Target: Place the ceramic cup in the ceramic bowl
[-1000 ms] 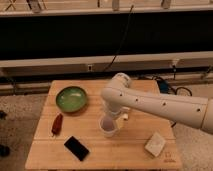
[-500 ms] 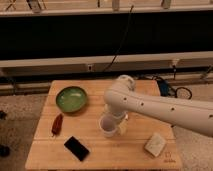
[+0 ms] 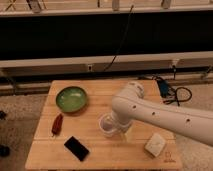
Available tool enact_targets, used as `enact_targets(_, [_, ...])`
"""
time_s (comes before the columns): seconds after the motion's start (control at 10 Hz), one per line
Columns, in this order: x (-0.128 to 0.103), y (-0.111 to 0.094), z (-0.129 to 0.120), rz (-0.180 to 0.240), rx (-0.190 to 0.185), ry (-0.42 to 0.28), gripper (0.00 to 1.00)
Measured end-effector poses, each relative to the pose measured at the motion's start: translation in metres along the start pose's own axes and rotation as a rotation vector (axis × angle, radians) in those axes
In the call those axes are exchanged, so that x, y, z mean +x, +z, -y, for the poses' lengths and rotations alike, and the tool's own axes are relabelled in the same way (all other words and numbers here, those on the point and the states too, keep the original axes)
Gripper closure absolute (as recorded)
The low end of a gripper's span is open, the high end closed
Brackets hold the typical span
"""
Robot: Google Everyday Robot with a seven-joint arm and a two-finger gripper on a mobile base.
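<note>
Gently now: securing the cup before the carry to the bowl

Right at the end of the white arm (image 3: 160, 116), the gripper (image 3: 118, 128) hovers above the ceramic cup (image 3: 106, 125), mostly hidden by the wrist. It is still open and has not closed on the cup. The cup stands upright on the counter (image 3: 115, 156), near the middle and towards the front, its pale inside showing. The ceramic bowl (image 3: 71, 98) lies empty to the rear left, well apart from the cup, so the placing has not begun and the step in hand looks to be securing the cup.

To do it well, the robot would want a firm hold on the cup wall before any lift, since glazed ceramic is smooth and likely to slip or tip if caught only at the lip. A straight rise should come first, high enough to pass the bowl's darker rim, then a diagonal carry back and left. The dark red object (image 3: 57, 124) lies left of that path and the black slab (image 3: 76, 148) in front of it. Neither should interfere if the cup travels raised. The cream block (image 3: 155, 145) sits off to the right. Lowering onto the middle of the bowl and releasing only on contact would spare both glazes a knock
</note>
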Motion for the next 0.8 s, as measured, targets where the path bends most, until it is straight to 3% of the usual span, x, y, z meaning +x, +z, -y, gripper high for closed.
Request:
enact_targets(0.5, [0.015,0.014,0.002,0.003,-0.004,0.018,0.20])
enact_targets(0.8, [0.016,0.032,0.001,0.005,-0.012,0.015,0.20])
